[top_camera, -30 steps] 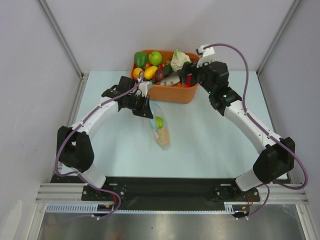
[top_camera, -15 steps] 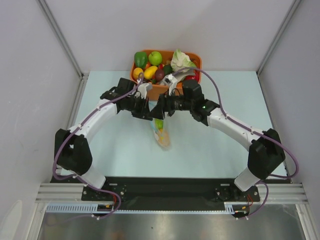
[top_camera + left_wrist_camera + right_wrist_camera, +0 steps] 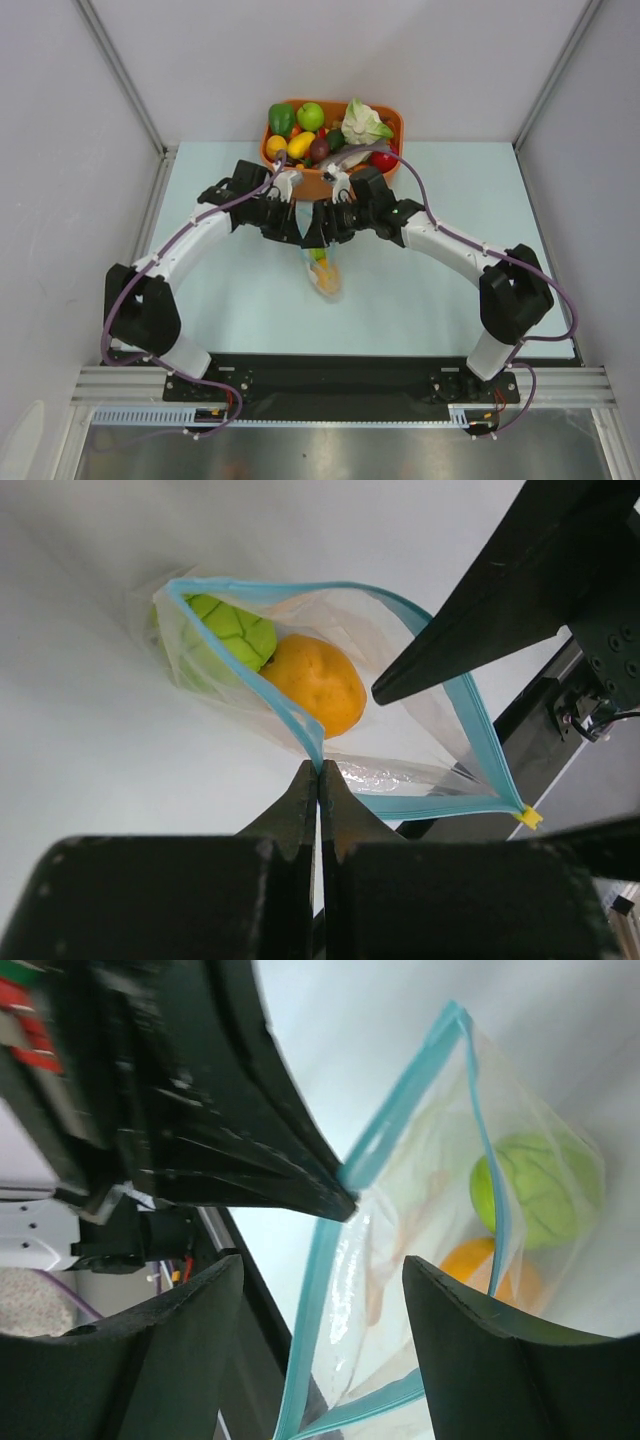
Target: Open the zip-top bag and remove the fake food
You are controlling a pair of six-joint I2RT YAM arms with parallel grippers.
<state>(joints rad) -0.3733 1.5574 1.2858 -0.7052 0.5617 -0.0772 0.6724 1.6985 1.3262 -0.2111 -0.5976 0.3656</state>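
Zip-top bag [image 3: 324,270] lies between the arms, long axis toward their bases; left gripper [image 3: 318,775] pinches one zip lip, right gripper [image 3: 322,1263] spread before the opposite lip, fake food [image 3: 315,685] inside

A pale blue-green table [image 3: 450,230] carries an orange tub [image 3: 396,120] at the middle of its far edge. The zip-top bag [image 3: 325,275] lies near the centre, just near of the tub.
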